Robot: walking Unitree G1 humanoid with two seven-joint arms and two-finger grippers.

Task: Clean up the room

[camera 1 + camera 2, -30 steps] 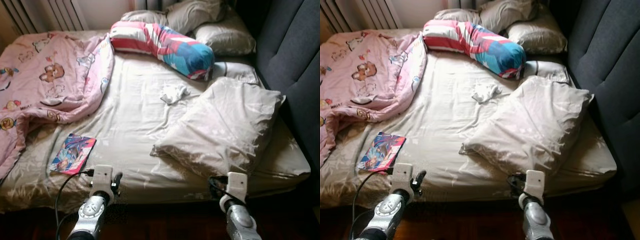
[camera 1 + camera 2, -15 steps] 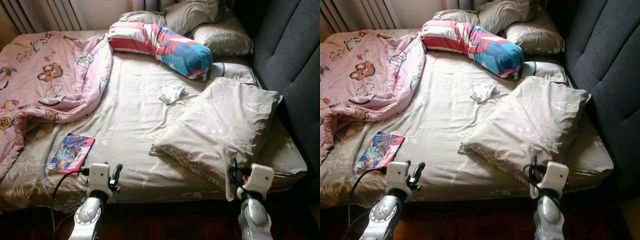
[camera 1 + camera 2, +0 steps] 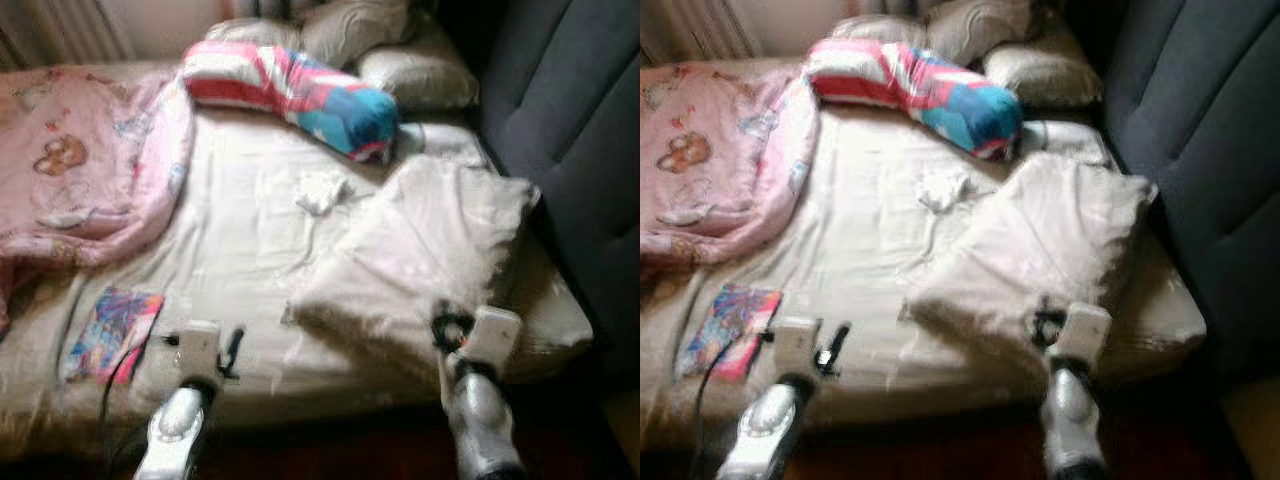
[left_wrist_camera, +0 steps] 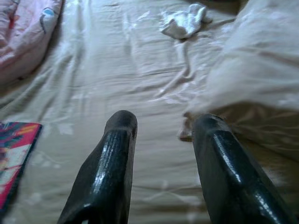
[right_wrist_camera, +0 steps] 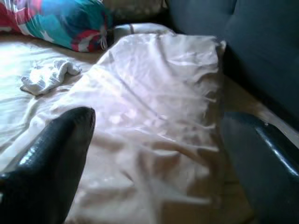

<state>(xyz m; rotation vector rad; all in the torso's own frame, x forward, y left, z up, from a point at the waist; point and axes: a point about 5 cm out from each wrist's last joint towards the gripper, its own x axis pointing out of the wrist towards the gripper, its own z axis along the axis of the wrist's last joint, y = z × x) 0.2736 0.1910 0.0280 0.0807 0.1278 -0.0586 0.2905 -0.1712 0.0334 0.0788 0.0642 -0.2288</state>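
Bed (image 3: 250, 250) with the wrinkled beige sheet sits right in front of you, operator, and both head views are smeared with blur, so fine detail is lost. Your big beige pillow (image 3: 430, 250) lies loose on the right half of the mattress, its near corner under your right gripper (image 5: 154, 154). Those fingers are spread wide apart, one on either side of the pillow's surface, grasping nothing; whether they touch the fabric, you cannot tell. Your left gripper (image 4: 163, 135) hovers over bare sheet near the bed's front edge, fingers parted a moderate gap, nothing between them.

Count with me: one small crumpled white cloth (image 3: 320, 190) mid-bed, well apart from both grippers. One long bolster in red, white and blue (image 3: 290, 90) lies along the far side. At least two more beige pillows (image 3: 410, 70) are stacked behind it, partly cut off by the frame's top. One pink cartoon-print quilt (image 3: 80, 170) is bunched on the left, running out of frame. One colourful flat book (image 3: 110, 330) lies just beside your left arm; its cover is unreadable. Dark padded headboard (image 3: 570, 130) runs along the right.
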